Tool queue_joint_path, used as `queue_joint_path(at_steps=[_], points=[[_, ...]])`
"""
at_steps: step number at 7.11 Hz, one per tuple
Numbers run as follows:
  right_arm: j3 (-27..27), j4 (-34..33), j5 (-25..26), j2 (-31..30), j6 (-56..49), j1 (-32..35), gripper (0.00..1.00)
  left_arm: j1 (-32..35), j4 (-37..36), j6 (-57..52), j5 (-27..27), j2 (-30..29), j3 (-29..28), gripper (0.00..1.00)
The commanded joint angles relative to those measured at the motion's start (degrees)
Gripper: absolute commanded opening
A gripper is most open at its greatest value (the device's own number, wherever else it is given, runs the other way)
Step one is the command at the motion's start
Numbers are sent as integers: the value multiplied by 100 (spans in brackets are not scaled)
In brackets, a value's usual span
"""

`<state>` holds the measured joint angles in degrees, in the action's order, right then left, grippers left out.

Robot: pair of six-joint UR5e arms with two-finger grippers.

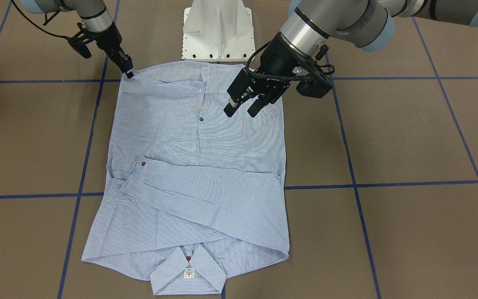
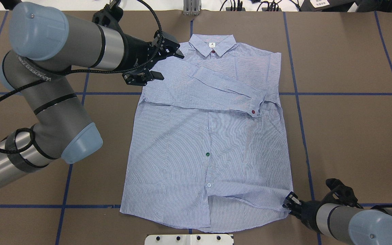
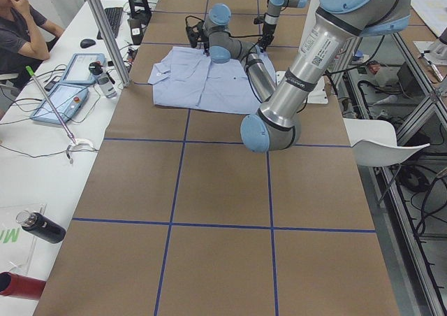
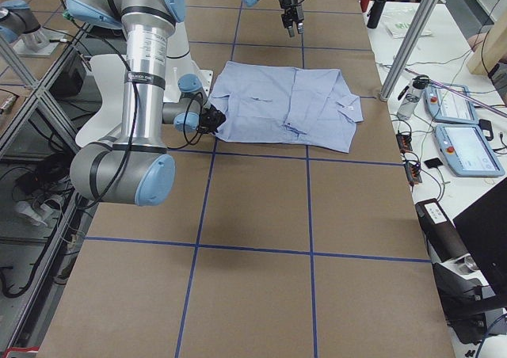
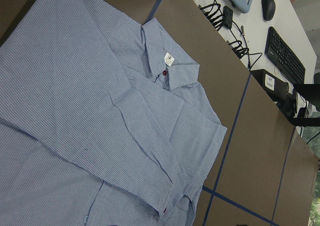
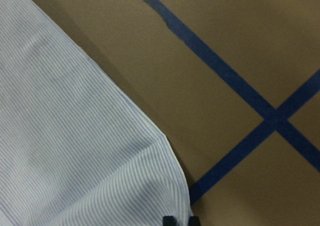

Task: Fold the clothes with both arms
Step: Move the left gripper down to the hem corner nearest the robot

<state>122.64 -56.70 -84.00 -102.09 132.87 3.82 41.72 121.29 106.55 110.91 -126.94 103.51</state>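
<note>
On the brown table (image 2: pixel 345 136) the pinstriped shirt (image 2: pixel 182 153) is being supported flat, front up. Its collar (image 2: pixel 212 43) is lying at the far end and its hem just beside the white pedestal (image 1: pixel 218 29). The chest is being crossed by a folded sleeve (image 2: pixel 216 90), whose cuff (image 2: pixel 258 103) is pointing toward the robot's right. The hem corner (image 1: pixel 135 77) on that side is being pinched by the right gripper (image 1: pixel 128 70), fingers drawn together on the cloth. The left gripper (image 1: pixel 241 111) is being held above the shirt's left side, jaws spread apart, clear of the fabric.
</note>
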Motion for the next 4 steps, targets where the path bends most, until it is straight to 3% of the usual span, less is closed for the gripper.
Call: queue_joint_path(at_steps=[1, 2, 3, 4], points=[[277, 402, -186, -378, -33, 13, 0, -137, -105, -2, 1, 464, 420, 83], [243, 1223, -352, -869, -216, 13, 0, -460, -332, 6, -8, 1156, 1216, 82], [112, 1884, -354, -1108, -279, -4, 0, -768, -726, 6, -269, 1659, 1598, 82], [32, 1891, -328, -1032, -279, -56, 0, -1267, -1339, 24, -863, 1811, 1715, 82]])
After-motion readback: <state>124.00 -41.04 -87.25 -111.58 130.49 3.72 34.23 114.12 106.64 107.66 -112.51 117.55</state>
